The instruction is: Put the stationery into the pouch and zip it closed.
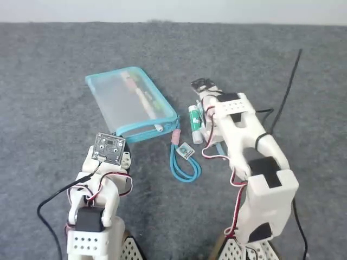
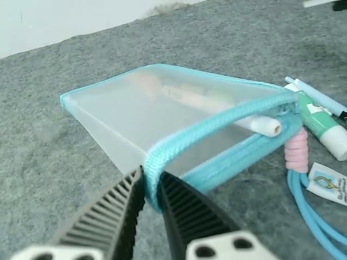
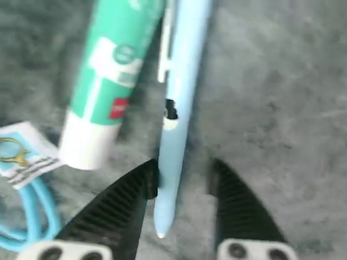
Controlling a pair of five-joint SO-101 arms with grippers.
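The clear pouch [image 1: 130, 103] with teal zipper trim lies at the table's centre left, mouth open, a pink-white pen [image 2: 265, 125] poking out of it. My left gripper [image 2: 150, 185] is shut on the pouch's zipper edge [image 2: 162, 154] at its near corner, also seen from above [image 1: 128, 144]. A green-and-white glue stick [image 1: 194, 123] and a light blue pen [image 3: 181, 108] lie side by side to the right of the pouch. My right gripper [image 3: 184, 173] stands open low over them, the pen's tip between its fingers and close against one of them.
A blue cord loop [image 1: 184, 168] with a pink coil [image 2: 297, 151] and a paper tag [image 1: 185, 150] trails from the pouch's zipper end onto the grey carpet. Black cables [image 1: 287, 86] run beside the right arm.
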